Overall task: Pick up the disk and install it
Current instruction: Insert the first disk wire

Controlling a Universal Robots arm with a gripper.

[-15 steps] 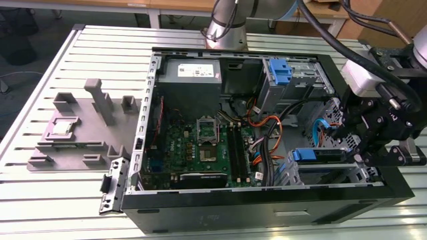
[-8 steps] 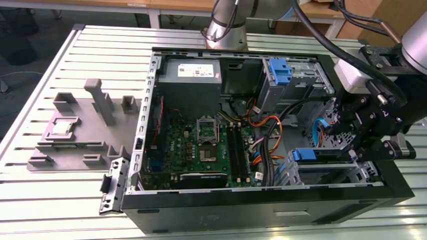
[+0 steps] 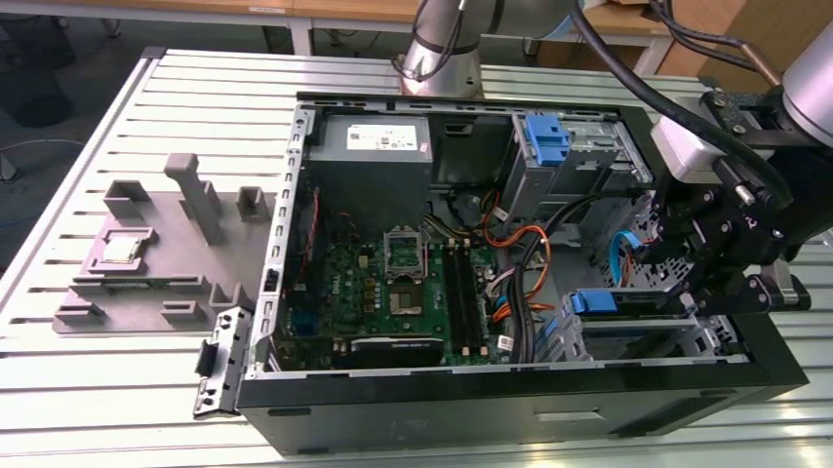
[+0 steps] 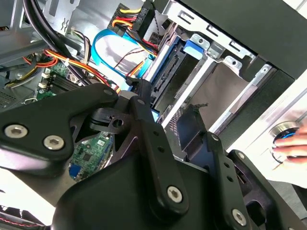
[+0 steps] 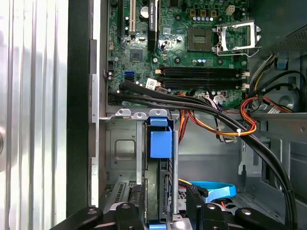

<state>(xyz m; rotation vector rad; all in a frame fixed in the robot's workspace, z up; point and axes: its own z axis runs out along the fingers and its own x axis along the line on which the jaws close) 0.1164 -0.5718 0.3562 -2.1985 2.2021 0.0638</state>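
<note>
Soft, even room light here, so the open case [image 3: 521,409] throws hardly any shadow on the slatted table [image 3: 131,390] around it. The table right beside the case wall glares almost white in the first wrist view, while inside the case it's noticeably dimmer, darkest in the corners around the motherboard [image 3: 390,292].

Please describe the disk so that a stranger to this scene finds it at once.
Find the open black computer case on the slatted table. At the exterior view's right, beside the gripper, the disk stands in a metal bay. Its blue carrier is nearer the camera; the other blue bracket sits farther back, by the power supply.
</note>
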